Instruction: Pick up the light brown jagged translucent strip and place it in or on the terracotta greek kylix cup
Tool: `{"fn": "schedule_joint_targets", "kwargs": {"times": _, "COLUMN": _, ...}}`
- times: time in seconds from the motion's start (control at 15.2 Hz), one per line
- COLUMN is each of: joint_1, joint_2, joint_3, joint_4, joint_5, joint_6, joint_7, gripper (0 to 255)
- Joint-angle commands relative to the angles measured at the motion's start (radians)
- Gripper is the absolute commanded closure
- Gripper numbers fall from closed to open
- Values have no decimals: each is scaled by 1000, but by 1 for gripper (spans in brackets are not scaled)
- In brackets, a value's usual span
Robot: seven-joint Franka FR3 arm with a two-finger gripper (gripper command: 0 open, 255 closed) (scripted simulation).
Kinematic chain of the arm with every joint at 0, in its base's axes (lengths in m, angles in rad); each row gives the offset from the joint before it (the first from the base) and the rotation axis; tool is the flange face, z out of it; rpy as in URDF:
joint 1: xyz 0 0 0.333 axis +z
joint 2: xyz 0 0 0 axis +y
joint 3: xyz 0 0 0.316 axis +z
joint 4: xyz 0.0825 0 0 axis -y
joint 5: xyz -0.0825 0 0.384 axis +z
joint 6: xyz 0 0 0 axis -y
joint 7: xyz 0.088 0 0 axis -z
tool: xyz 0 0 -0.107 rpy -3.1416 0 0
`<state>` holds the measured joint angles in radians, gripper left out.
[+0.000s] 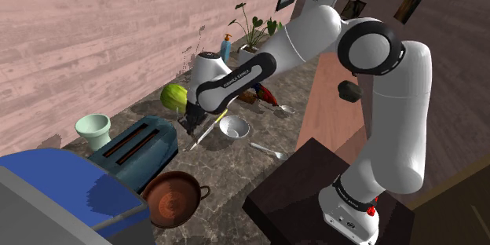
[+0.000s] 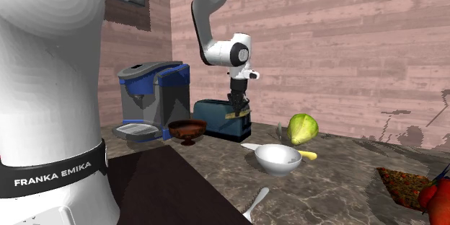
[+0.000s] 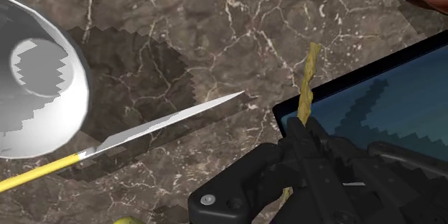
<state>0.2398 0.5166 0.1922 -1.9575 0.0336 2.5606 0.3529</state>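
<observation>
Clamping the light brown jagged strip (image 3: 309,86) near its middle, the gripper's (image 3: 300,142) fingers (image 3: 321,151) grasp it, an end jutting out on either side of them. It hangs by the blue toaster's (image 3: 380,108) edge, seemingly clear of the marble counter (image 3: 215,29). The terracotta kylix cup (image 1: 174,198) stands just beside the toaster; a knife (image 3: 169,120) lies nearby.

My shoulder camera looks down the counter (image 1: 235,169), the second low across it (both show the toaster (image 1: 133,151) and brown cup (image 1: 174,198)), wrist close overhead.
</observation>
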Motion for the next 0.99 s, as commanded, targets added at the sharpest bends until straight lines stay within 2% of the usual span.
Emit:
{"fn": "schedule_joint_targets", "kwargs": {"times": 0.0, "joint_1": -1, "joint_2": -18, "joint_3": 2, "joint_4": 3, "joint_5": 2, "joint_6": -21, "joint_7": 1, "gripper": 255}}
{"fn": "schedule_joint_targets", "kwargs": {"times": 0.2, "joint_1": -4, "joint_2": -40, "joint_3": 5, "joint_4": 3, "joint_5": 5, "joint_6": -43, "joint_7": 1, "gripper": 255}}
{"fn": "schedule_joint_targets", "kwargs": {"times": 0.92, "joint_1": 190, "joint_2": -118, "joint_3": 36, "joint_4": -149, "joint_5": -33, "joint_6": 53, "joint_7": 260, "gripper": 255}}
